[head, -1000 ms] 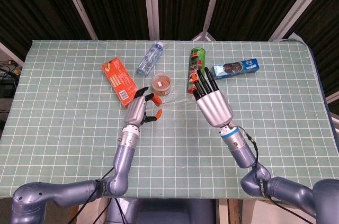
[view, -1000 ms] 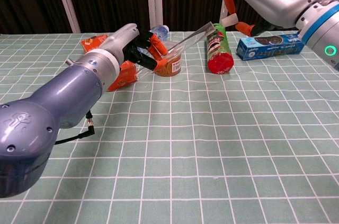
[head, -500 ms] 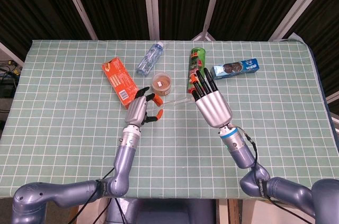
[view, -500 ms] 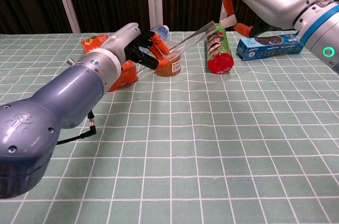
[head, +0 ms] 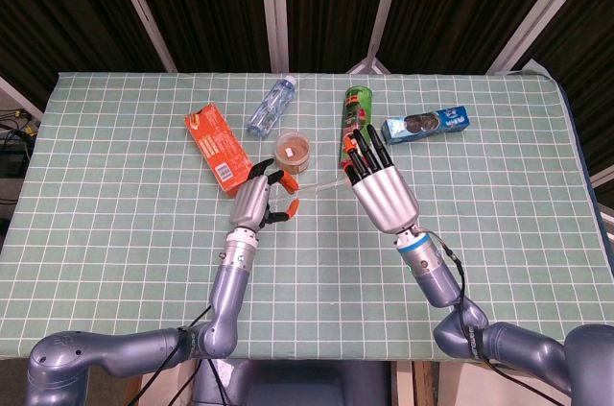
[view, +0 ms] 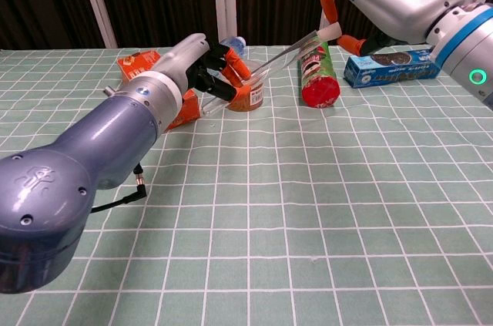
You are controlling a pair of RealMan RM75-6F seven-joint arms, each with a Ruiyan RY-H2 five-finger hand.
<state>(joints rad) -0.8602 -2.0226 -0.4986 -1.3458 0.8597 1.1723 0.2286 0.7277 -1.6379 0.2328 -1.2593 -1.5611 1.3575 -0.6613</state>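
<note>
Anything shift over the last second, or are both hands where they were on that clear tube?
Small moves only. The left hand has slid slightly to its right and nearer the robot; the right hand has eased slightly left and back too. The left still holds the clear tube and the right its white cap over the cup. The orange box, bottle, chips can and cookie box have not moved.
</note>
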